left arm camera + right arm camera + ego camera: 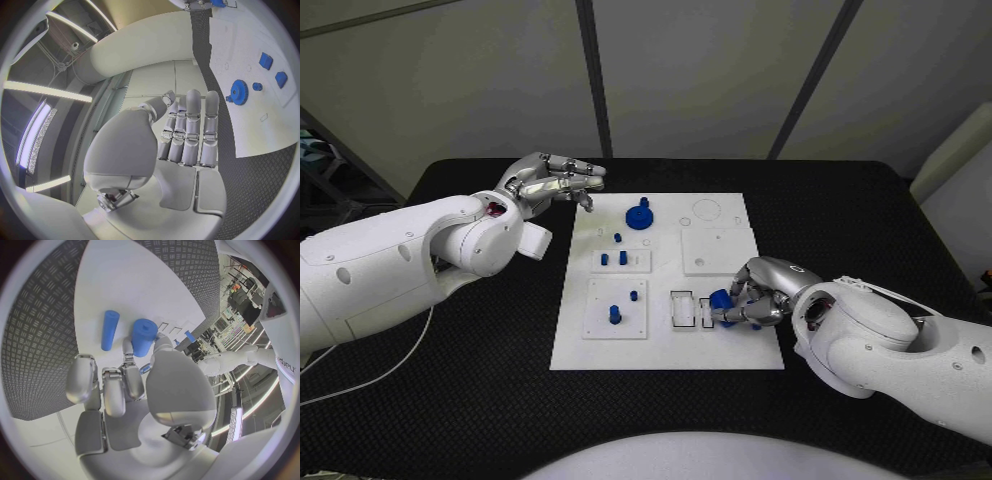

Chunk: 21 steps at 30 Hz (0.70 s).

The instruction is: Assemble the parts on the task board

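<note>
The white task board [668, 345] lies mid-table. My right hand [753, 294] hovers over the board's near right part and pinches a short, thick blue part [721, 301] between thumb and fingers. The right wrist view shows that part [144, 337] at the fingertips, over the board, with a slim blue rod [109, 330] lying flat beside it. A blue gear [640, 216] stands at the board's far middle. Small blue pegs [615, 314] stand in the left-hand plates. My left hand [557, 183] hovers off the board's far left corner with its fingers straight, holding nothing.
A square white plate [718, 250] sits on the board's right half, and a narrow open slot [682, 308] lies just left of my right hand. Black table [488, 380] surrounds the board. In the left wrist view the gear [239, 91] and two blue blocks [265, 60] show.
</note>
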Each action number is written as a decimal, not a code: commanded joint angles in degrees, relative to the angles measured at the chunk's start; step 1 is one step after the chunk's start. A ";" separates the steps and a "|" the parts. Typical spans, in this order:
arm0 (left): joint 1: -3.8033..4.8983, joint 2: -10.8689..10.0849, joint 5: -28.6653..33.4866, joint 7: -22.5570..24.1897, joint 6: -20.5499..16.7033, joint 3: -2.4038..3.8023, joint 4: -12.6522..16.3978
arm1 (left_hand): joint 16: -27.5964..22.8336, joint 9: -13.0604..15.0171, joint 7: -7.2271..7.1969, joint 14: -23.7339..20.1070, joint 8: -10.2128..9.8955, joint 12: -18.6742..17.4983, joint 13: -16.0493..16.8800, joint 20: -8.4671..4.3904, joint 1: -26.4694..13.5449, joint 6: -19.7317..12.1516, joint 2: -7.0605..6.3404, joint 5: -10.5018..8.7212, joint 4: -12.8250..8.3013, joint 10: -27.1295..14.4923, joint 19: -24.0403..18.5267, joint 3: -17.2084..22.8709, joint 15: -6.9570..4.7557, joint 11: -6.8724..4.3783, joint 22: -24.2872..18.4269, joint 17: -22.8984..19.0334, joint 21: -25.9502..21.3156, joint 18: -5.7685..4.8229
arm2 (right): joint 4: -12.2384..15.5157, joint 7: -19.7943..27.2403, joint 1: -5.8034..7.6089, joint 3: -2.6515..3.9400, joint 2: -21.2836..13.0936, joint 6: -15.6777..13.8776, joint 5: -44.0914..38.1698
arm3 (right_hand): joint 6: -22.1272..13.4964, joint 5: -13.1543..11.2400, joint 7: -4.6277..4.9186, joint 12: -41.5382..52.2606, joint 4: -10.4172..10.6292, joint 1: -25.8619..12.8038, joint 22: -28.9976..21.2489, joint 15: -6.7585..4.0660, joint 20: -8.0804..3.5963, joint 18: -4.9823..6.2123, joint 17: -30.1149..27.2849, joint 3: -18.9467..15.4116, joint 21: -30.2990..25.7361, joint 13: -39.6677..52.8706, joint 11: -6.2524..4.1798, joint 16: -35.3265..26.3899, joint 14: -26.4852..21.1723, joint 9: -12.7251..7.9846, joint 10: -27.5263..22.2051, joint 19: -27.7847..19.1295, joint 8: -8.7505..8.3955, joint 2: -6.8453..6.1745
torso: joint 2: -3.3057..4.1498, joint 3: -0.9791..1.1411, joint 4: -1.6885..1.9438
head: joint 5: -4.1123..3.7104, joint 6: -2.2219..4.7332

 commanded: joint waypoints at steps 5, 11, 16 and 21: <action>0.07 0.01 0.10 0.05 0.66 0.04 0.03 | -0.06 -0.05 0.08 -0.23 -0.35 -0.20 -0.10 0.05 -0.17 -0.19 0.35 0.15 -0.19 -0.39 -0.51 -0.19 0.01 0.00 0.08 -0.08 -0.03 2.77 | 0.62 -2.23 -0.40 -0.42 -1.18 -2.44 1.89 | 0.32 4.94 -0.22 -0.09 -1.77 4.79 0.37 -0.14 -0.36 -1.14 13.14 1.64 0.30 2.17 -0.28 0.25 5.54 0.87 -0.05 0.39 0.83 1.84 | -0.06 0.04 -0.11 | 0.01 0.13; 0.07 0.09 0.10 0.02 0.67 0.04 -0.05 | -0.05 -0.05 0.09 -0.23 -0.35 -0.19 -0.10 0.06 -0.16 -0.19 0.36 0.15 -0.19 -0.40 -0.51 -0.18 0.01 0.00 0.09 -0.08 -0.03 2.77 | 2.06 -1.79 -0.38 -0.40 -2.47 -6.02 8.06 | 0.47 7.68 -0.35 -0.06 -1.36 4.90 0.59 -0.24 -0.47 -1.18 13.33 2.36 0.44 2.41 -0.41 0.34 5.58 1.08 0.13 0.50 1.06 2.06 | -0.02 0.00 -0.05 | -0.27 0.35; 0.07 0.14 0.10 -0.02 0.68 0.04 -0.11 | -0.05 -0.05 0.09 -0.23 -0.35 -0.19 -0.10 0.06 -0.16 -0.19 0.36 0.15 -0.19 -0.40 -0.51 -0.18 0.01 0.00 0.09 -0.08 -0.03 2.77 | 3.14 -0.79 -0.35 -0.38 -3.39 -10.23 13.88 | 0.84 8.22 -0.50 0.06 -0.43 3.94 0.78 -0.30 -0.52 -1.21 13.49 2.42 0.57 2.63 -0.50 0.42 5.61 1.22 0.34 0.61 1.25 2.17 | -0.02 -0.05 0.06 | -0.45 0.53; 0.07 0.13 0.10 -0.02 0.67 0.04 -0.08 | -0.05 -0.05 0.09 -0.23 -0.35 -0.19 -0.10 0.06 -0.16 -0.19 0.36 0.15 -0.19 -0.40 -0.51 -0.18 0.01 0.00 0.09 -0.08 -0.03 2.77 | 3.73 0.52 -0.34 -0.36 -3.69 -13.86 15.72 | 1.29 8.45 -0.72 0.25 0.11 3.49 0.93 -0.42 -0.60 -1.23 13.60 2.50 0.67 2.89 -0.67 0.47 5.64 1.36 0.59 0.71 1.49 2.26 | 0.08 0.00 0.03 | -0.32 0.66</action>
